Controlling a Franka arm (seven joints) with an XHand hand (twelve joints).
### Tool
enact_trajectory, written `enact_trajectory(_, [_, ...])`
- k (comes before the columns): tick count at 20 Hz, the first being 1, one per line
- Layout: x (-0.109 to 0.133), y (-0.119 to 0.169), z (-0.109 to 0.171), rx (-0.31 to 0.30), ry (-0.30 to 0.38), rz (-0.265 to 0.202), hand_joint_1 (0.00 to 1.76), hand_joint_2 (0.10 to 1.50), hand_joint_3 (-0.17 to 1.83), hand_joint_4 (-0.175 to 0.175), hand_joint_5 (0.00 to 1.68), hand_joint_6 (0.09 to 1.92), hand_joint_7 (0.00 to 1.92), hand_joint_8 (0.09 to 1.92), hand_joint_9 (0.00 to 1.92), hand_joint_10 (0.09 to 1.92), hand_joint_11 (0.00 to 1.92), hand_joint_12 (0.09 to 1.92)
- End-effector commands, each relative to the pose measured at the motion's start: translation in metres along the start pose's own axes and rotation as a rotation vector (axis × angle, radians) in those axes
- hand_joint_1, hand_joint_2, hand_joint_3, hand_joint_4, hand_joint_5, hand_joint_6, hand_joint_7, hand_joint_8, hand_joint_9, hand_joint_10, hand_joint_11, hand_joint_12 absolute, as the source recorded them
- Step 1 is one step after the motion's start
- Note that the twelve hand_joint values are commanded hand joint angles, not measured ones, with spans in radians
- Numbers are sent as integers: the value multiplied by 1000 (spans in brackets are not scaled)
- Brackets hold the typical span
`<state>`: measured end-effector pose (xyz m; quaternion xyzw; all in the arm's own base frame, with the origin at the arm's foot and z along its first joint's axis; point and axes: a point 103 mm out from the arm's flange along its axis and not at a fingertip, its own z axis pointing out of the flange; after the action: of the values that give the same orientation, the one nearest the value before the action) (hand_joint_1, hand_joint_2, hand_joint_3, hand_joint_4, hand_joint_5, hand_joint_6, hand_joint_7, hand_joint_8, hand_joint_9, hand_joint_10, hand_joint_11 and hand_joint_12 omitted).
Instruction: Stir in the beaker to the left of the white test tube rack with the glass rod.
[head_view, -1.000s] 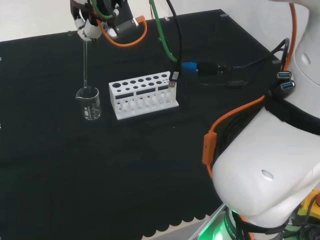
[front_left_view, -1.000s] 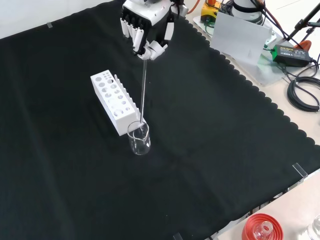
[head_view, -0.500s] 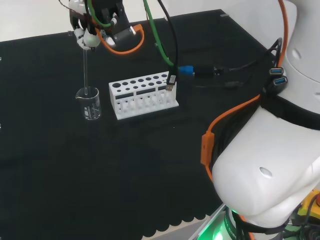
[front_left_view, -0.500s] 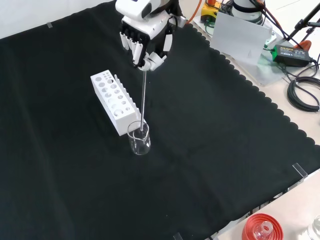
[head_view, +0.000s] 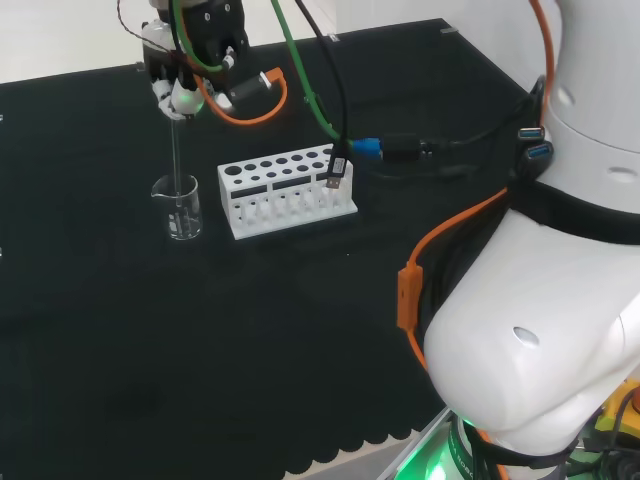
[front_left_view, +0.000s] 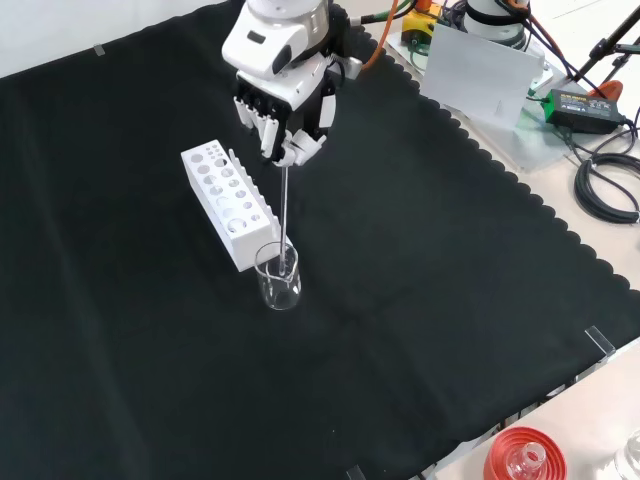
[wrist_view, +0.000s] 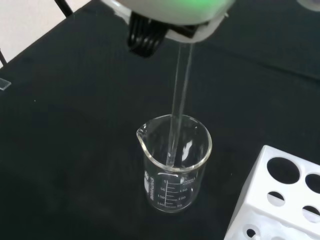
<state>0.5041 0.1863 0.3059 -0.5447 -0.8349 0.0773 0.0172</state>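
Looking over the arm in the head view, the hand (head_view: 180, 85) hangs near the far left of the black-clothed worktop (head_view: 300, 330), its fingers curled round the top of the glass rod (head_view: 177, 150). The rod drops straight down from the hand into the small clear beaker (head_view: 180, 208), which stands directly below it. Just to the right of the beaker in this view is the white test tube rack (head_view: 287, 190), close to the beaker but apart from it.

From the front view, the hand (front_left_view: 285, 100) comes in from the top, fingers pointing down and pinching the rod (front_left_view: 285, 215) at its upper end. The rod runs nearly upright, and its lower end sits inside the beaker (front_left_view: 278, 277). The rack (front_left_view: 227, 203) lies behind and to the left of the beaker, its near end just beside the rim.

Past the palm in the wrist view, the rod (wrist_view: 179, 100) leaves the blurred white hand (wrist_view: 170, 10) and passes through the mouth of the beaker (wrist_view: 174, 165), tip below the rim near one wall. A corner of the rack (wrist_view: 280, 200) shows beside the beaker.
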Motion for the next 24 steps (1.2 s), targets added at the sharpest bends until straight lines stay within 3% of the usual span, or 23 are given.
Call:
enact_trajectory(1, [-9, 15, 14, 13, 9, -8, 1186, 720, 767, -175, 1042, 1105, 1505, 766, 1730, 550, 1580, 782])
enact_trajectory(14, [-23, 52, 14, 30, 17, -29, 1186, 720, 766, -175, 1043, 1103, 1507, 763, 1732, 546, 1580, 785])
enact_trajectory(24, [-35, 38, 19, 41, 27, -20, 1186, 720, 765, -175, 1043, 1102, 1508, 761, 1733, 544, 1582, 786])
